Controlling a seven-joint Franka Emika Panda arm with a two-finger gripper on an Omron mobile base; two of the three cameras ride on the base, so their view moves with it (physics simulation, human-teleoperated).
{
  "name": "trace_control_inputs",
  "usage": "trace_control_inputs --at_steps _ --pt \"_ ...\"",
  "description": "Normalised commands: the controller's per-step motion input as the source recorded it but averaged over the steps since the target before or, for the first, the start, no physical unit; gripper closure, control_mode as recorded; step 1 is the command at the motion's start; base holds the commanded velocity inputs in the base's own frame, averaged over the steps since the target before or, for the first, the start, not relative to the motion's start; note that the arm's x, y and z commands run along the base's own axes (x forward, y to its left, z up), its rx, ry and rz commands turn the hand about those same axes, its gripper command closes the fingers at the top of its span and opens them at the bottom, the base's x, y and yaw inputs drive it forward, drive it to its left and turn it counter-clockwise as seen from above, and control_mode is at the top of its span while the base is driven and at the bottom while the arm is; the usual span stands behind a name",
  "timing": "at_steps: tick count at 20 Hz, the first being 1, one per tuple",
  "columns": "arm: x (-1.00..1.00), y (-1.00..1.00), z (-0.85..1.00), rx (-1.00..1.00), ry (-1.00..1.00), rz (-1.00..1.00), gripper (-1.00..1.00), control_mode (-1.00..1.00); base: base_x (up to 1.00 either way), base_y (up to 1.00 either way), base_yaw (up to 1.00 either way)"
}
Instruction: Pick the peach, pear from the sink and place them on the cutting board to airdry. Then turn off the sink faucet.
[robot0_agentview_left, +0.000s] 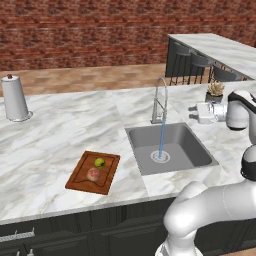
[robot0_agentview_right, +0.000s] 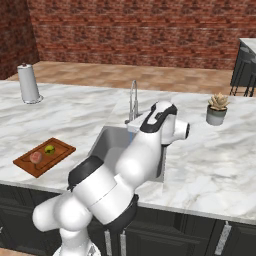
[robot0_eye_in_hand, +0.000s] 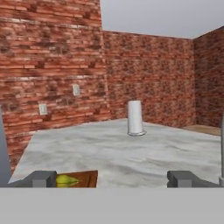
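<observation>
White marble table (robot0_agentview_left: 55, 145) carries everything. Flat reddish-brown wooden cutting board (robot0_agentview_left: 108, 170) with darker rim groove lies left of the sink, near the table's front edge. Small round pinkish-red peach (robot0_agentview_left: 93, 174) sits on the board; small yellow-green pear (robot0_agentview_left: 99, 162) sits on it just behind the peach, close beside it, whether touching cannot be told. Right base view shows the same board (robot0_agentview_right: 57, 155) with peach (robot0_agentview_right: 35, 157) and pear (robot0_agentview_right: 49, 149) on it.

Rectangular grey steel sink (robot0_agentview_left: 192, 150) set into the table, round white-ringed drain at the bottom. Tall slim chrome gooseneck faucet (robot0_agentview_left: 159, 100) stands at the sink's back rim; a blue water stream (robot0_agentview_left: 161, 140) runs from the spout down to the drain, so the tap is on.

White arm's hand (robot0_agentview_left: 191, 111) held level above the table, right of the faucet and behind the sink's right end, aimed toward the faucet. Hand view: two dark fingertips (robot0_eye_in_hand: 41, 178) far apart at the bottom, released, nothing between them. Same view shows a corner of the board (robot0_eye_in_hand: 89, 177) and the pear (robot0_eye_in_hand: 65, 180) beside the left tip.

White paper-towel roll (robot0_agentview_left: 14, 98) upright at the far left of the table, well apart from the board. Small potted succulent (robot0_agentview_left: 215, 91) in a grey pot on the table behind the hand. Dark bar stools (robot0_agentview_left: 192, 62) by a second marble counter, brick wall behind.
</observation>
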Motion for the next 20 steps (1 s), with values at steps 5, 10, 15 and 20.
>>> trace_control_inputs --at_steps 5,10,15,20 --pt "0.15 0.0 -0.15 0.0 0.0 0.0 -1.0 -1.0 0.0 0.0 0.0" --pt "0.1 -0.01 -0.17 0.0 0.0 0.0 -1.0 -1.0 0.0 0.0 0.0" --pt "0.21 -0.03 -0.16 0.0 0.0 0.0 -1.0 -1.0 0.0 0.0 0.0" --pt "0.27 -0.03 -0.1 0.0 0.0 0.01 -1.0 -1.0 0.0 0.0 0.0"
